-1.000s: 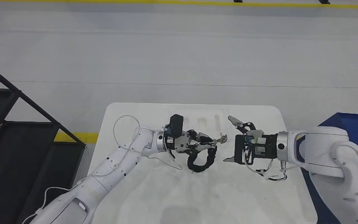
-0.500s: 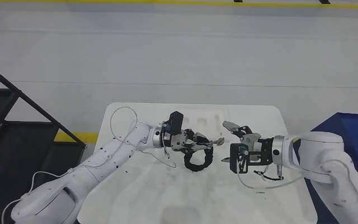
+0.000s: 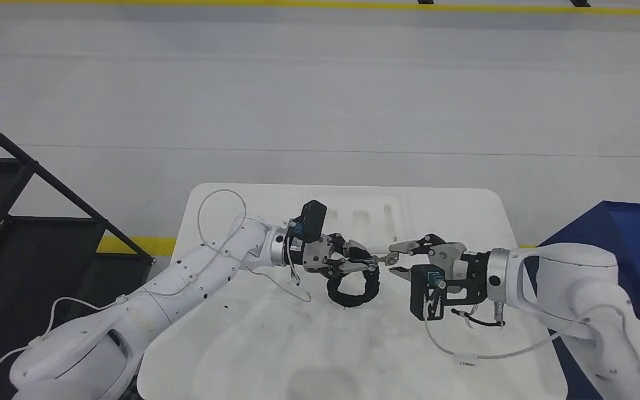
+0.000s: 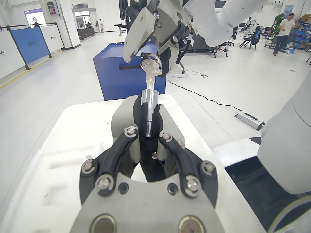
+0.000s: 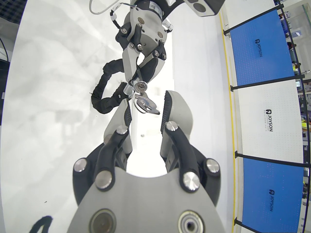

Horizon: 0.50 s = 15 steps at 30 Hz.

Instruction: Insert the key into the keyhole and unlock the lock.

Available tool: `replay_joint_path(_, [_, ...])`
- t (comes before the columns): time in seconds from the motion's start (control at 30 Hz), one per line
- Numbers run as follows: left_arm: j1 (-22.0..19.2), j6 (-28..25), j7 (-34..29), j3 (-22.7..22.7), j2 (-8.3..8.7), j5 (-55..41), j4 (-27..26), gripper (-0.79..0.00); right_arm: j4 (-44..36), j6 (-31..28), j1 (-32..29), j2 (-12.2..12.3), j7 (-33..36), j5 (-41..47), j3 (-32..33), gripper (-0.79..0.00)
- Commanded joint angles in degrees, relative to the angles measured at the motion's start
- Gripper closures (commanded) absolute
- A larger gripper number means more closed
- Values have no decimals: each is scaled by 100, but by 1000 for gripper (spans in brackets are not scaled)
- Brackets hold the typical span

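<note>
My left gripper [image 3: 358, 262] is shut on the chrome lock cylinder [image 4: 149, 103] and holds it above the table. The lock's black cable loop [image 3: 351, 290] hangs below it. A silver key [image 4: 151, 67] sticks out of the keyhole, its blade in the cylinder [image 5: 140, 87] and its head [image 5: 146, 105] free. My right gripper [image 5: 148, 111] faces the lock and is open, one finger on each side of the key head. Its dark pad [image 4: 166, 60] is close against the head, while the other fingertip [image 4: 129, 58] stands a little off.
The white table [image 3: 250, 335] carries a white moulded tray [image 3: 372, 214] behind the grippers. A blue cabinet [image 3: 605, 220] stands at the table's right side. A black frame [image 3: 40, 240] stands to the left. A thin cable [image 3: 470, 355] trails under the right arm.
The right gripper has moved in toward the lock, and its wide-spread fingers have narrowed around the key head. The left gripper with the lock shifted slightly.
</note>
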Motion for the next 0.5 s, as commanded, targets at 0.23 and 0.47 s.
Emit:
replay_joint_path(0.23, [-60,0,101,124,-5,15,-26,0,107,104,-35,-1,-172,272,23,-43])
replay_joint_path(0.47, [-92,0,131,194,-36,62,-46,0,334,-41,2,15,-72,966,9,0])
